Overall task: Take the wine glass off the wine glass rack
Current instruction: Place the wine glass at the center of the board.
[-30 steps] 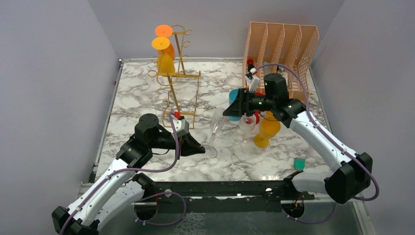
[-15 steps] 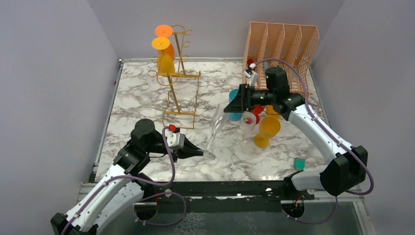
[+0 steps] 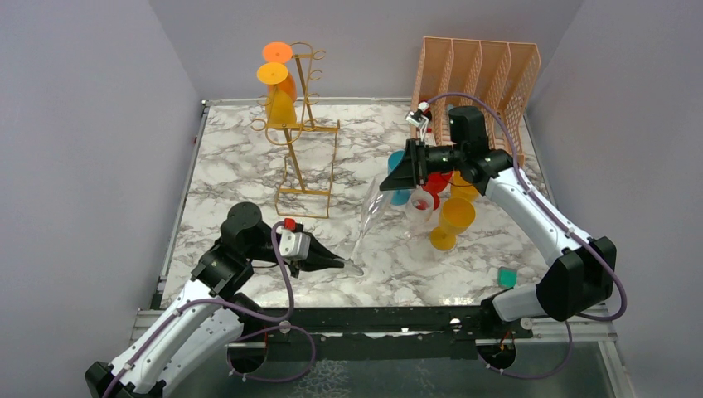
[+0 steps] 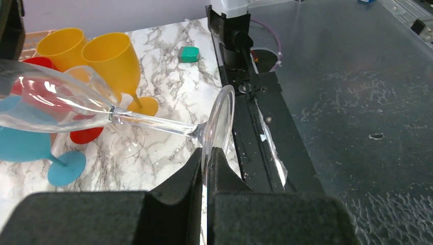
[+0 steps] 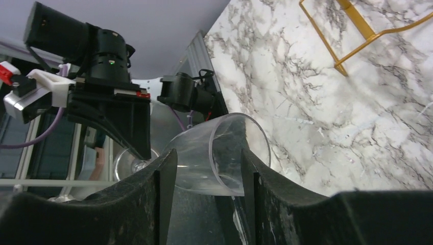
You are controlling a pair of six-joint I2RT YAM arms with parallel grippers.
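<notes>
The gold wire wine glass rack (image 3: pixel 305 124) stands at the back left, with an orange and a yellow wine glass (image 3: pixel 280 98) hanging on it upside down. Its base shows in the right wrist view (image 5: pixel 357 25). A clear wine glass (image 3: pixel 367 214) is held tilted in the air over mid-table, off the rack. My left gripper (image 3: pixel 336 262) is shut on its foot (image 4: pixel 220 120), the stem running up and away (image 4: pixel 153 122). My right gripper (image 3: pixel 390 181) is open just above the bowl. In the right wrist view the bowl (image 5: pixel 214 158) shows between the spread fingers (image 5: pixel 163 168); I cannot tell if they touch it.
A cluster of glasses stands right of centre: blue (image 3: pixel 398 196), red (image 3: pixel 433 184), yellow (image 3: pixel 454 217) and a clear one. The peach lattice organiser (image 3: pixel 477 83) is at the back right. A small green block (image 3: pixel 506 277) lies near the front right. A black rail (image 3: pixel 373 319) runs along the near edge.
My left gripper has drawn back towards the near edge with the glass foot in it, and the glass now leans lower. My right gripper has risen slightly towards the back.
</notes>
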